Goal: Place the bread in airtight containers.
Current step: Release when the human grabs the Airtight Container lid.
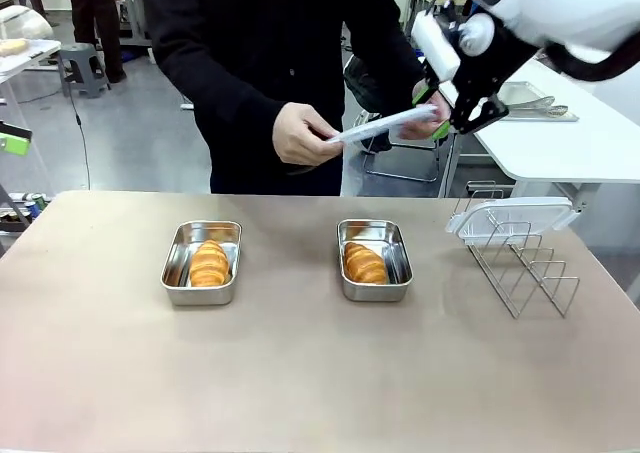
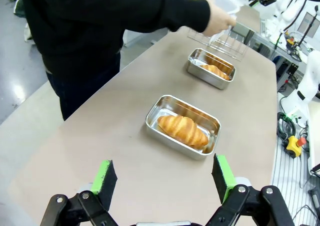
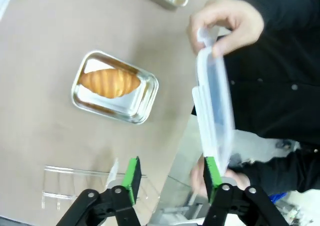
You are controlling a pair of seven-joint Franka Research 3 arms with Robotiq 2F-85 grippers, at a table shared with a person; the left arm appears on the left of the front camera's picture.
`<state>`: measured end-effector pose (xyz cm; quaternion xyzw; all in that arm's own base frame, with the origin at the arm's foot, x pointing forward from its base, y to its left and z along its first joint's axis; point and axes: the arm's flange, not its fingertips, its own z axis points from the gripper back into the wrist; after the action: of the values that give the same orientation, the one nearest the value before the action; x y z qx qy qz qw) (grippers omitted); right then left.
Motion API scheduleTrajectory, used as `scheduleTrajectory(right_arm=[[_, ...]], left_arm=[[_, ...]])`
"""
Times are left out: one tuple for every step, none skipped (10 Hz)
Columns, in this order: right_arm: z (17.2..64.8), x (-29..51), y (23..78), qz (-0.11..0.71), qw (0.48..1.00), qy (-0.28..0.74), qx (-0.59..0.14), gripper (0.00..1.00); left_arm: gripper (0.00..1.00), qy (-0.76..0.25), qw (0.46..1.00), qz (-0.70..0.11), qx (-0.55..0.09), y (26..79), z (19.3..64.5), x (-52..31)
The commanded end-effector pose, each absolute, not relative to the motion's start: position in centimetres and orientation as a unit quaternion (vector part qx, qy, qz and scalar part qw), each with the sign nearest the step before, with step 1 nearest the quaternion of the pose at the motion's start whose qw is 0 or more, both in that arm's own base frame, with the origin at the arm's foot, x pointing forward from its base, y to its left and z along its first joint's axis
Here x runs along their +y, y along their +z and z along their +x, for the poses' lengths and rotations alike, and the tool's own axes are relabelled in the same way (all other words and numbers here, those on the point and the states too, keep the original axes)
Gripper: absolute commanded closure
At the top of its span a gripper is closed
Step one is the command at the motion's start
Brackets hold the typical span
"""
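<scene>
Two steel tubs stand on the brown table, each with a croissant lying in it: the left tub [image 1: 202, 263] with its croissant [image 1: 209, 263], and the right tub [image 1: 375, 260] with its croissant [image 1: 364, 264]. The person holds a clear lid [image 1: 385, 125] in both hands above the table's far edge. My right gripper [image 1: 432, 111] is open around that lid's right end, by the person's hand. In the right wrist view the lid [image 3: 215, 116] runs beside one pad of the open right gripper [image 3: 171, 178]. My left gripper [image 2: 164, 178] is open and bare, short of the nearer tub [image 2: 182, 126].
A wire rack [image 1: 522, 268] stands at the table's right with a second clear lid [image 1: 510, 216] standing on edge in it. A white side table [image 1: 570, 148] carrying a flat metal tray lies behind my right arm. The person's torso is close to the far edge.
</scene>
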<state>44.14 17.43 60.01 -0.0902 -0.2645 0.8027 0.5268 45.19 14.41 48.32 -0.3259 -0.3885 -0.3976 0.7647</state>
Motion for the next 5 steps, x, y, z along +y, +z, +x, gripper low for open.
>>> scheduleTrajectory(right_arm=[[43.3,14.6,63.6,-0.027,0.612,0.734,-0.293,0.0],[43.3,12.2,63.6,0.025,0.64,0.705,-0.303,0.0],[43.4,9.4,63.0,0.078,0.666,0.674,-0.308,0.0],[43.2,5.7,62.0,0.136,0.695,0.638,-0.303,0.0],[42.8,2.6,60.4,0.188,0.709,0.608,-0.304,0.0]], left_arm=[[0.0,-0.401,0.761,-0.328,-0.391,48.5,45.1,14.3],[0.0,-0.401,0.761,-0.328,-0.391,48.5,45.1,14.3],[0.0,-0.401,0.761,-0.328,-0.391,48.5,45.1,14.3],[0.0,-0.401,0.761,-0.328,-0.391,48.5,45.1,14.3],[0.0,-0.401,0.761,-0.328,-0.391,48.5,45.1,14.3]])
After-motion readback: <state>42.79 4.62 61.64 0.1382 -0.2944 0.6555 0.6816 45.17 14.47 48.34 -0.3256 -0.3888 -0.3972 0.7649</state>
